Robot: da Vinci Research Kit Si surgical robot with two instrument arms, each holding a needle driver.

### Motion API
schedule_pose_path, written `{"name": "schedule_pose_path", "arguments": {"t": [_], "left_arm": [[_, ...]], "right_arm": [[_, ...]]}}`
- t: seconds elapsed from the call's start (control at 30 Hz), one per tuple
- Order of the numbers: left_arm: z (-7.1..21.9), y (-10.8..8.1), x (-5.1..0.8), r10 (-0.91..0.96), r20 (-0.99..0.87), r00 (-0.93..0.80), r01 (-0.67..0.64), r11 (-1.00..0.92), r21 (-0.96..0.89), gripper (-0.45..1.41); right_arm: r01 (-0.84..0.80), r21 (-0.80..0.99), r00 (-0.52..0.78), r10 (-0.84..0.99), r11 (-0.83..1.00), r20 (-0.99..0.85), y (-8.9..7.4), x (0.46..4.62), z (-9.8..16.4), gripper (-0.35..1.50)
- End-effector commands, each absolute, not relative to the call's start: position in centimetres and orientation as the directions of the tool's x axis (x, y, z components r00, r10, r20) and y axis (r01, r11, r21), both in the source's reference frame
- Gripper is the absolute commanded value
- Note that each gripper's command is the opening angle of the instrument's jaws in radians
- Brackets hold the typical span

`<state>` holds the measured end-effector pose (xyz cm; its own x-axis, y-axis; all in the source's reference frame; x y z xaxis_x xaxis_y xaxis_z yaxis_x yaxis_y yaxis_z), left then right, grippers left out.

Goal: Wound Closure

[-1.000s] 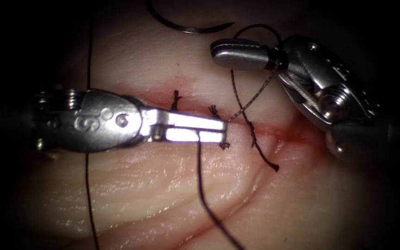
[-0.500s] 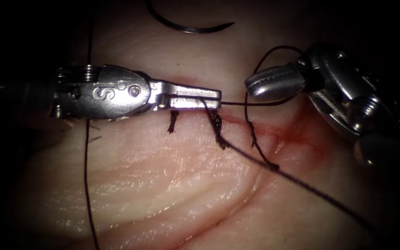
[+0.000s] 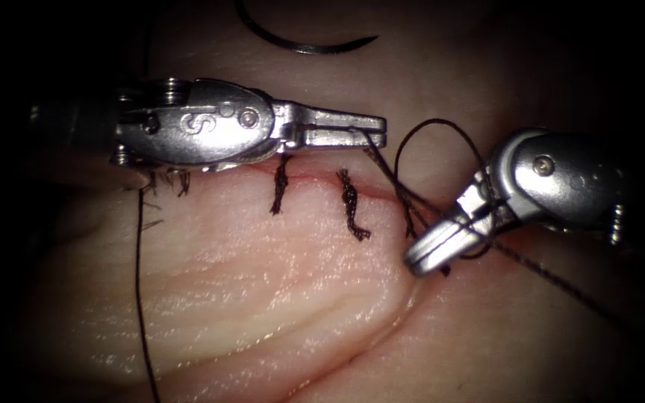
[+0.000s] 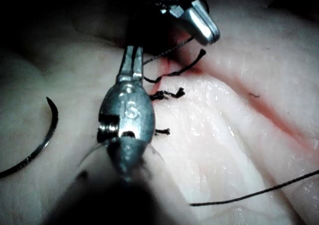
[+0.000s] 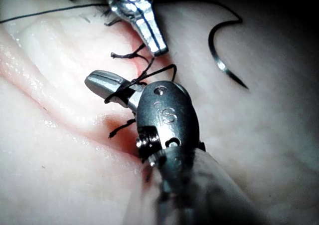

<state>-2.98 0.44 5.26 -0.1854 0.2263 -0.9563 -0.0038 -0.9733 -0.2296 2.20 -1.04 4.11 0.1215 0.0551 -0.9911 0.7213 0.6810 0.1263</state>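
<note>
My left tool [image 3: 375, 136] lies above the horizontal cut [image 3: 315, 179], its jaws shut on the thread [image 3: 397, 186] at their tips. That strand runs down-right to my right tool [image 3: 421, 260], which points down-left at the cut's right end with jaws that look shut. A loop of thread [image 3: 442, 121] is wound around its jaws, and the tips lie over a short thread tail [image 3: 444, 270]. Whether they pinch the tail is unclear. The curved needle [image 3: 300, 46] lies free on the tissue far above the cut, held by neither tool, as also seen in the left wrist view [image 4: 40, 145].
Two tied stitches with frayed ends [image 3: 281, 190] [image 3: 352, 213] cross the cut, and red fluid [image 3: 516, 239] stains its right end. A long strand [image 3: 139, 298] hangs down at the left. Another strand [image 3: 561, 283] leads off to the lower right.
My left tool has moved up and to the right, carrying the thread across the cut. My right tool has swung down, its jaws turning down-left onto the cut's right end.
</note>
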Motion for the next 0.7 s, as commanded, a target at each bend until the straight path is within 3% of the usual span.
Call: {"name": "schedule_pose_path", "arguments": {"t": [0.03, 0.27, 0.33, 0.7], "left_arm": [[5.3, 0.46, -3.05, 0.225, -0.957, -0.183, -0.003, -0.974, -0.228, -0.45], [5.3, 0.45, -3.04, 0.225, -0.957, -0.183, -0.002, -0.974, -0.228, -0.45], [5.3, 0.45, -3.04, 0.224, -0.957, -0.183, -0.002, -0.974, -0.228, -0.45], [5.3, 0.43, -3.01, 0.223, -0.958, -0.183, 0.001, -0.974, -0.227, -0.45]], "right_arm": [[0.72, 0.102, 0.136, 0.005, 0.686, -0.991, -1.06, 2.29, 4.11, 0.49], [0.681, -0.043, 0.178, -0.222, 0.731, -0.959, -1.05, 2.25, 4.12, 1.08], [0.673, -0.084, 0.17, -0.265, 0.735, -0.949, -1.03, 2.24, 4.15, 1.15], [0.721, -0.148, 0.228, -0.433, 0.677, -0.872, -1.0, 2.19, 4.37, 1.13]]}}
